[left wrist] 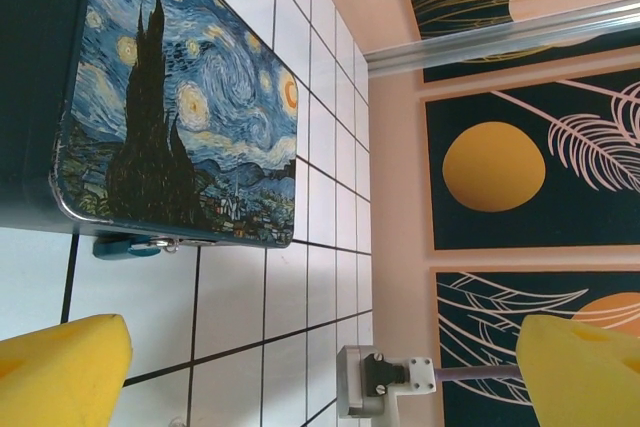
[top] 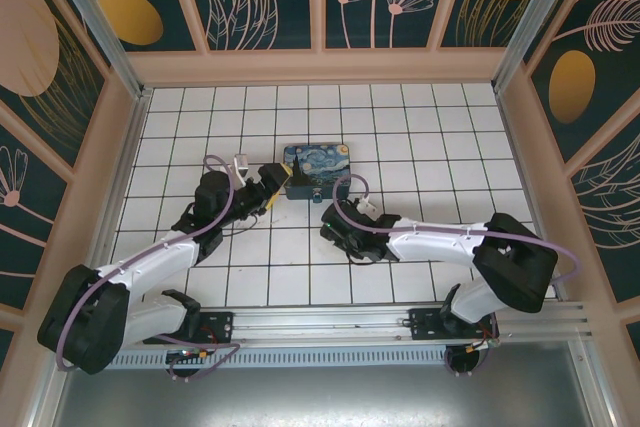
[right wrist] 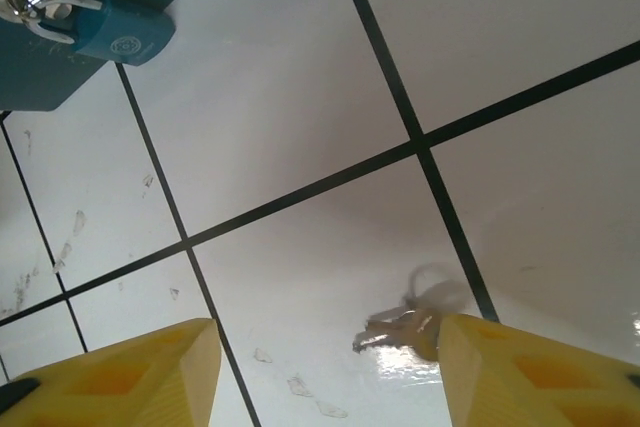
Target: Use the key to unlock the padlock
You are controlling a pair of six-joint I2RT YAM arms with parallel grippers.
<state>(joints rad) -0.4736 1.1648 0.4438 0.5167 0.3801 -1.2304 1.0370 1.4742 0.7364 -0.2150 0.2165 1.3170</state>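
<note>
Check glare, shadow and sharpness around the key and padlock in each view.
Right wrist: white glare on the glossy tile beside the key, softening its outline; padlock crisp. Left wrist: painted box sharp, padlock shaded at its edge. Top external: even light, no blur.

Bare tile point(right wrist: 300, 97) between key point(right wrist: 398, 331) and padlock point(right wrist: 120, 39); box point(top: 315, 171) blocks behind.

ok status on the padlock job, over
Left end effector open, empty, beside painted box. Right end effector open, key flat on tile between its fingers. Padlock on the box. Nothing between them.
</note>
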